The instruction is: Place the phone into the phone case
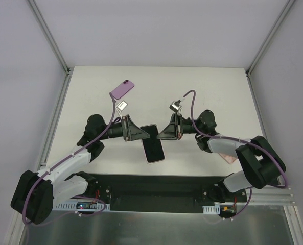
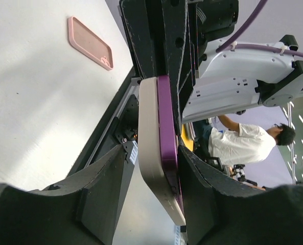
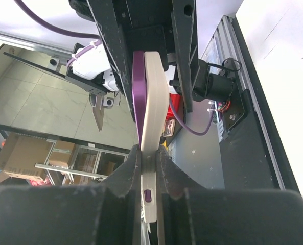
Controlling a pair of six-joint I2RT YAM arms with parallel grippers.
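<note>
While the right gripper (image 3: 147,153) has its two black jaws pinched tight on one edge of the cream-coloured, round-cornered phone case (image 3: 154,102), the slim, glossy purple phone (image 3: 138,87) lies flat against that case just beyond the fingertips. Along that stretch the phone's side stands proud of the case rim. A small purple button (image 3: 147,195) shows in the case wall on the near side of the pinch, down between the roots of the jaws.

The left gripper (image 2: 155,150) reaches in from the opposite side with its jaws spread astride the same pair. One finger lies against the phone's purple edge. The other stands just beside the cream wall with a sliver of background between them, so I cannot tell whether this gripper truly clamps the stack or only brackets it.

From above, phone and case sit between the two facing sets of jaws, black screen upward, running from the fingertips towards the arm bases.

A flat purple rounded rectangle (image 1: 122,89) lies on the white table (image 1: 207,87) beyond the left jaws, well apart from them. A pale pink, round-cornered case (image 2: 90,42) lies flat on the table, well off to one side of the left jaws.
</note>
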